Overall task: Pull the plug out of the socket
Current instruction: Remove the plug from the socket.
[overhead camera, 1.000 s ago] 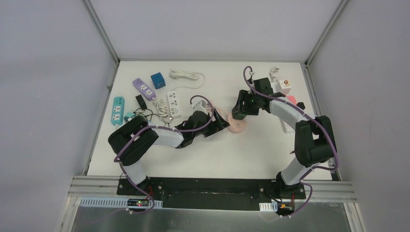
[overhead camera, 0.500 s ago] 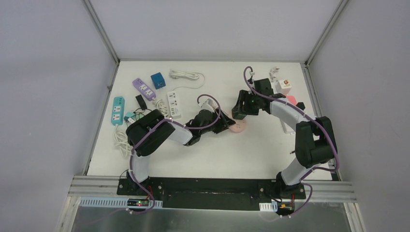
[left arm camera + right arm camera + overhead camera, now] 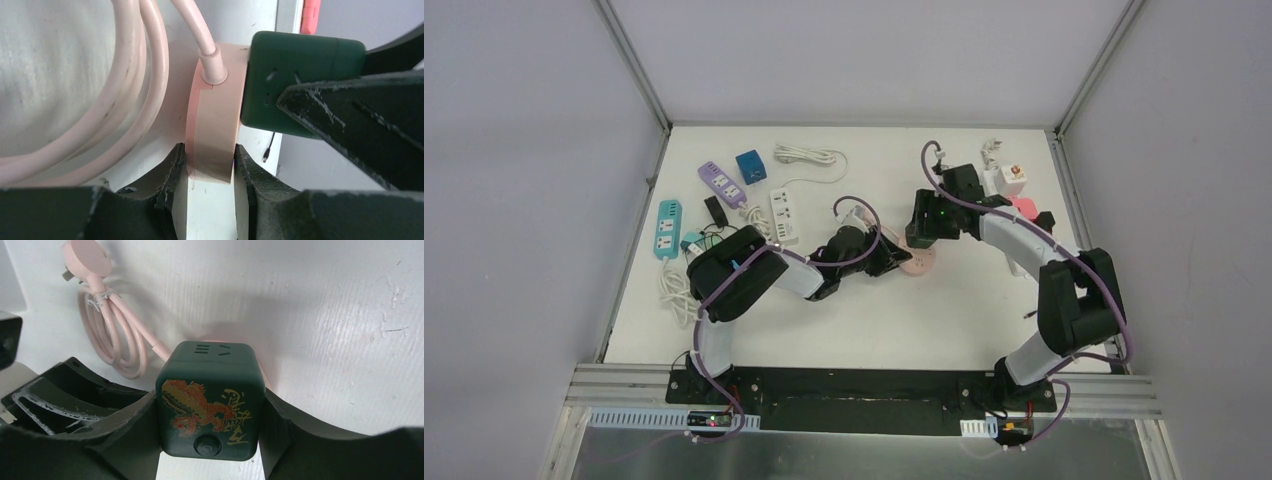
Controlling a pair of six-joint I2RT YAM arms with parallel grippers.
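A dark green cube plug [image 3: 209, 400] with a gold-and-red dragon print sits in a round pink socket [image 3: 212, 125] near the table's middle [image 3: 916, 262]. My right gripper [image 3: 209, 425] is shut on the cube, one finger on each side. Facing it from the left, my left gripper [image 3: 210, 170] is shut on the socket's rim, with both pads against the pink disc. In the left wrist view the green cube [image 3: 300, 75] sticks out of the socket, a right finger [image 3: 360, 125] lying over it. The socket's pink cable [image 3: 120, 340] lies coiled beside it.
At the back left lie a purple power strip [image 3: 721, 184], a blue cube [image 3: 750, 165], a white strip [image 3: 784, 215], a teal strip [image 3: 667, 228] and a coiled white cable [image 3: 809, 155]. White and pink adapters [image 3: 1009, 178] sit at the back right.
My left arm has swung right and reached in to the pink socket, and its jaws have shut on the rim. The right gripper has kept its hold on the green cube.
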